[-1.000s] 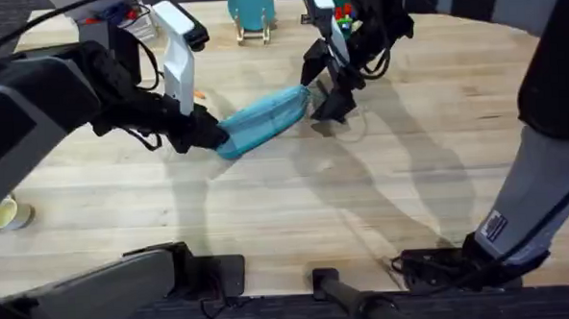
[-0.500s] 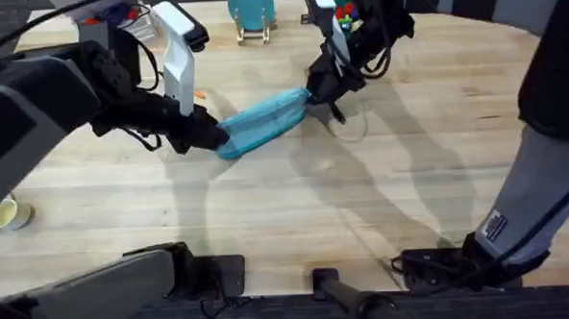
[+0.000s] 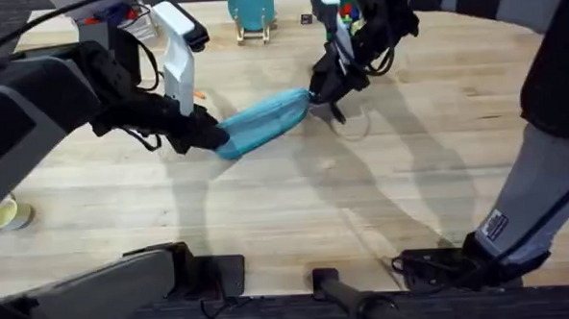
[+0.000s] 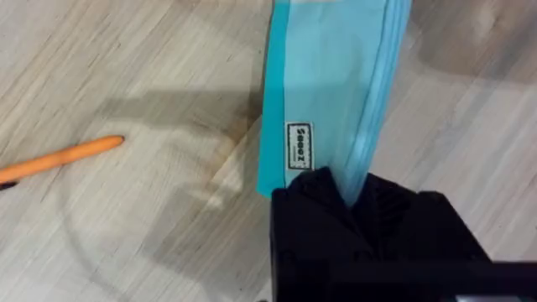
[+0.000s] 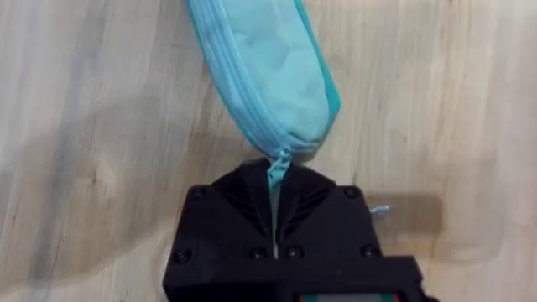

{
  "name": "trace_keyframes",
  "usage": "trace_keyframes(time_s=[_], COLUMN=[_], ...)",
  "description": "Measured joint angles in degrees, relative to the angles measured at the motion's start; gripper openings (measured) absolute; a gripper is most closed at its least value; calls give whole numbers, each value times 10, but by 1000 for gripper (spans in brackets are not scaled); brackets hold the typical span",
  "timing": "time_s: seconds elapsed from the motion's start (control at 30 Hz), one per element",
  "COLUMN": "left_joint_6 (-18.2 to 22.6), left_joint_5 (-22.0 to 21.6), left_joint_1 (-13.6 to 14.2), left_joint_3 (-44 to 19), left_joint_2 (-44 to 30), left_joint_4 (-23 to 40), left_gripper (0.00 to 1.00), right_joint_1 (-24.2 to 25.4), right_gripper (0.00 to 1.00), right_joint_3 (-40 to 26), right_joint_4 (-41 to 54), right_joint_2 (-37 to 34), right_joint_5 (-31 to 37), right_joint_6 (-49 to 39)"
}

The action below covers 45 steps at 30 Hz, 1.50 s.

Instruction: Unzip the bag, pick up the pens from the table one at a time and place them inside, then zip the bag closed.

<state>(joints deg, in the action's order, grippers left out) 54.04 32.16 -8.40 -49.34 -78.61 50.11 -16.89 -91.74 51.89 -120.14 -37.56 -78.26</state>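
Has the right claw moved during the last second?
Only a little. The right claw has stayed at the bag's end and closed on the zipper tab.

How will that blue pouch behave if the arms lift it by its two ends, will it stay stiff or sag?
The pouch would probably sag: it is soft fabric that puckers where the left gripper pinches its end. It looks flat, so likely light. The right gripper grips just the zipper tab, which may slide rather than lift.
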Motion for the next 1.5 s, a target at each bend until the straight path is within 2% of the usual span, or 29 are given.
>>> trace_keyframes(time_s=[0.6,0.83,1.23,1.5], left_joint_6=[0,0,0,0], left_joint_5=[6,10,7,3], left_joint_1=[0,0,0,-1], left_joint_3=[0,0,0,0], left_joint_2=[0,0,0,0], left_joint_4=[0,0,0,0], left_gripper=[42,42,42,42], right_joint_1=[1,-6,-62,-82], right_gripper=[30,30,30,30], right_joint_3=[-78,-84,-90,-92], right_joint_4=[35,38,37,37], right_joint_2=[12,11,12,17], right_joint_5=[27,42,88,121], right_joint_6=[0,0,-19,-27])
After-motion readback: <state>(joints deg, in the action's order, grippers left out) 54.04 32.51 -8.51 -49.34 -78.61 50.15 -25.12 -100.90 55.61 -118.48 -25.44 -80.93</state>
